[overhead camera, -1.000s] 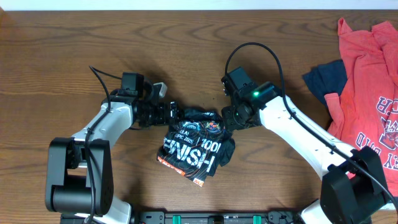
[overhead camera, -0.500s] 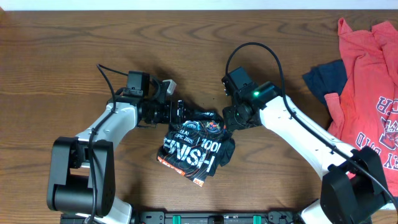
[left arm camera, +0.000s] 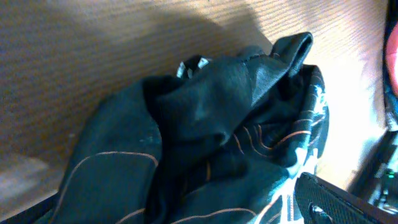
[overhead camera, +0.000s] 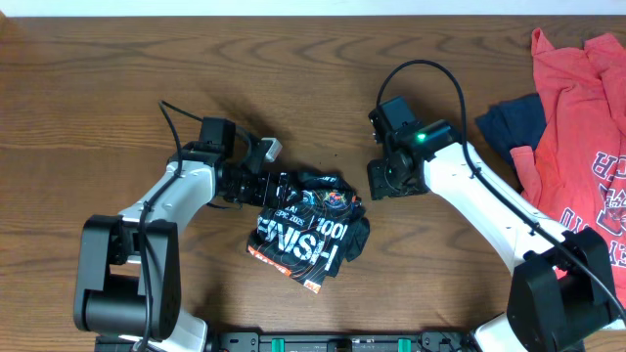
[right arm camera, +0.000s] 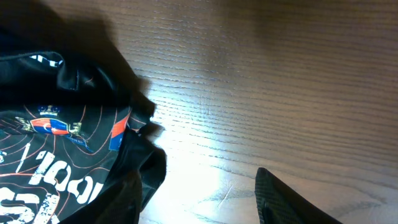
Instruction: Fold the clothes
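Now left hand (overhead camera: 278, 186) spread wide at jersey (overhead camera: 308, 230) edge; right hand (overhead camera: 379, 182) released, apart.

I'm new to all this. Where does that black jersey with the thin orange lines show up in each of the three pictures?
Overhead: the black jersey lies crumpled near the picture's centre.
Left wrist: the jersey fills most of the picture, from centre to bottom.
Right wrist: the jersey takes the left side, white lettering showing.
Shared landmark: the brown wooden table under it.
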{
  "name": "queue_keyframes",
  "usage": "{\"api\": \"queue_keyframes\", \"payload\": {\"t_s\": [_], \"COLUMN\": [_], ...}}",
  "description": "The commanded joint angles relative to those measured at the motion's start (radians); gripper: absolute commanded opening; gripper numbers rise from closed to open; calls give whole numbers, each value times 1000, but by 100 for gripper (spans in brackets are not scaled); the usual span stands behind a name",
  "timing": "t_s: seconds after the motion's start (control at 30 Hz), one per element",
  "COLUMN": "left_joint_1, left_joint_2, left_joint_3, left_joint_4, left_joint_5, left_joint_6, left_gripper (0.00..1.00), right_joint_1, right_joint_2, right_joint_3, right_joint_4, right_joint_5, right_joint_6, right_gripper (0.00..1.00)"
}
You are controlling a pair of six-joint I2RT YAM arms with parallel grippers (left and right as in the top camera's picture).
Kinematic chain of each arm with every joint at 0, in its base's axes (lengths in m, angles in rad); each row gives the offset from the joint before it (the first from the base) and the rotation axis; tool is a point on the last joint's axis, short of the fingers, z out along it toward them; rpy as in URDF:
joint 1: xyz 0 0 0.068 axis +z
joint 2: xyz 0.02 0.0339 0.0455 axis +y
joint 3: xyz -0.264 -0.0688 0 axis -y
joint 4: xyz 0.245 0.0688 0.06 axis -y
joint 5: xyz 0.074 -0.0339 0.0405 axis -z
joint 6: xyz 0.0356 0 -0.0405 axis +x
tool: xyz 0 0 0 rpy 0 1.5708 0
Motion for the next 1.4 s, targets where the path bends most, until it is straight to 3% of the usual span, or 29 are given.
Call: {"api": "queue_keyframes", "payload": {"t_s": [0.0, 0.33, 0.43, 0.5, 0.6, 0.67, 0.8, 0.97, 1.2, 1.37], "left_joint_1": [-3, -100, -141, -159, -168, -164, -139, -40, 217, 402], "left_joint_2": [44, 148, 148, 148, 148, 148, 147, 144, 144, 145], "left_joint_3": [13, 13, 13, 13, 13, 13, 36, 141, 320, 338], "left_joint_4": [13, 101, 119, 119, 118, 120, 119, 119, 127, 230], "left_joint_5": [-27, -6, 6, -7, -24, -24, -62, -95, -314, -328], "left_joint_6": [35, 23, 20, 20, 19, 19, 9, -86, -310, -389], "left_gripper": [98, 99, 91, 73, 20, 6, 6, 6, 6, 6], "right_joint_1": [-6, -6, -6, -6, -6, -6, -6, -6, -6, -6], "right_joint_2": [-2, -2, -2, -2, -2, -2, -2, -2, -2, -2], "right_joint_3": [2, 2, 2, 2, 2, 2, 2, 2, 2, 2], "right_joint_4": [-1, -5, -5, -5, -6, -6, -6, -6, -13, -14], "right_joint_5": [10, 6, 6, 6, 6, 6, 6, 7, 7, 7], "right_joint_6": [11, 11, 11, 11, 10, 10, 10, 10, 10, 10], "right_gripper": [57, 57, 57, 57, 57, 57, 57, 56, 56, 57]}}
